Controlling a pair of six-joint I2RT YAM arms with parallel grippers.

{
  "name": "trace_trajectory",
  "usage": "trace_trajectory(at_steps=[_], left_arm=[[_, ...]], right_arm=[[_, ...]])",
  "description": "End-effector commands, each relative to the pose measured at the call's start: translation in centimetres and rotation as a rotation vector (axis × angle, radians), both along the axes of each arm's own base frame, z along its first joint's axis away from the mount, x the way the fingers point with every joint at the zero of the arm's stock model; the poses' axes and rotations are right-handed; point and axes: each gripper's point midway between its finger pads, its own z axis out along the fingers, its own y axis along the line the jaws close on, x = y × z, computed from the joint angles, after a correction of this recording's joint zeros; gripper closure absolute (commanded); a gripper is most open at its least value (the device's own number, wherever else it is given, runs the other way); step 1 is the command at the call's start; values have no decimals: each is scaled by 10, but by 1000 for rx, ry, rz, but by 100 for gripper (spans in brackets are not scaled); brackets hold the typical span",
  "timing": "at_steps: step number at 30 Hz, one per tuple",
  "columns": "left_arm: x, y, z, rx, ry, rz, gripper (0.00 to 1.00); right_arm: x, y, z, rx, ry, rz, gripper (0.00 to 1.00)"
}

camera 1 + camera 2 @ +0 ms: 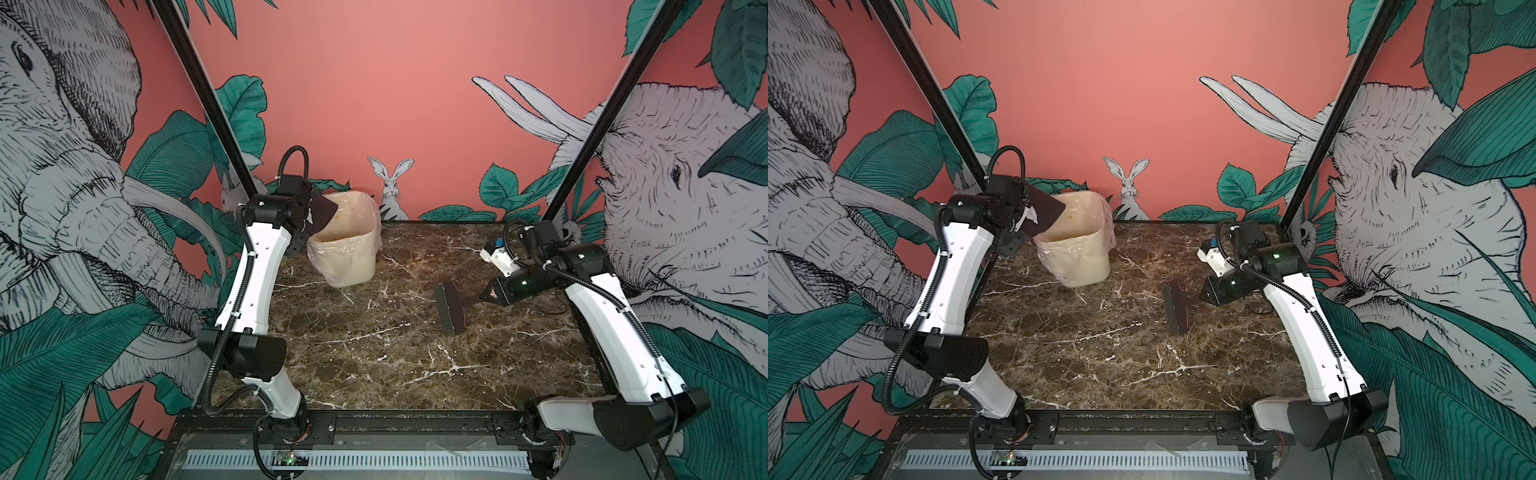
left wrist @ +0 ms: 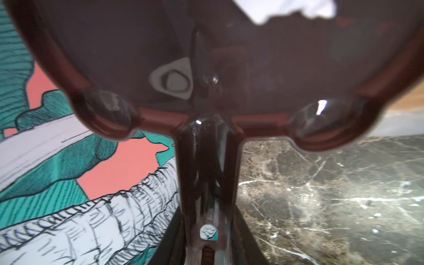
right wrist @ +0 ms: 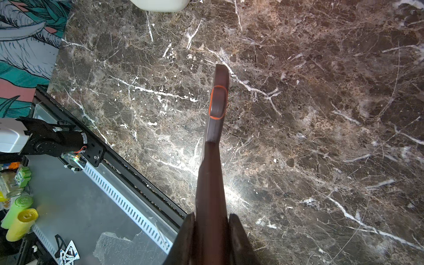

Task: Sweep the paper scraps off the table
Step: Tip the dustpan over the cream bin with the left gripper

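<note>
1. The surface, dark marble-look, shows no paper scraps in any view. I judge the sweeping done.
2. The bin, cream with a clear liner, stands at the far left of the surface. The visible part of its inside shows only a small orange fleck, so what it holds cannot be told.
3. The dustpan hangs tilted with its mouth over the bin's left rim. The left arm's fingers are closed narrow on its handle. A ragged white patch at the pan's edge may be a scrap; this cannot be confirmed.
4. The brush sits low on the right. Its head runs near-to-far, and its handle points right into the right arm's fingers, clamped tight.
5. The left arm is nearer the bin, so the emptying falls to it.
</note>
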Motion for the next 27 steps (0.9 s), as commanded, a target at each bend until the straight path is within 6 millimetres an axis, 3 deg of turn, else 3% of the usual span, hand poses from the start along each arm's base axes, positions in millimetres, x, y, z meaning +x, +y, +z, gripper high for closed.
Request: trace_trajectory(at_steps=[1,19,27], left_arm=[[-3,6,7,85,10,-12,100],[16,-4,6,262,36,-89,100],[27,-5,20,391,5,-141,100]], right_arm=[[-2,4,14,40,-24,13,100],[-4,5,18,48,-20,11,100],[-5,4,16,47,-16,12,100]])
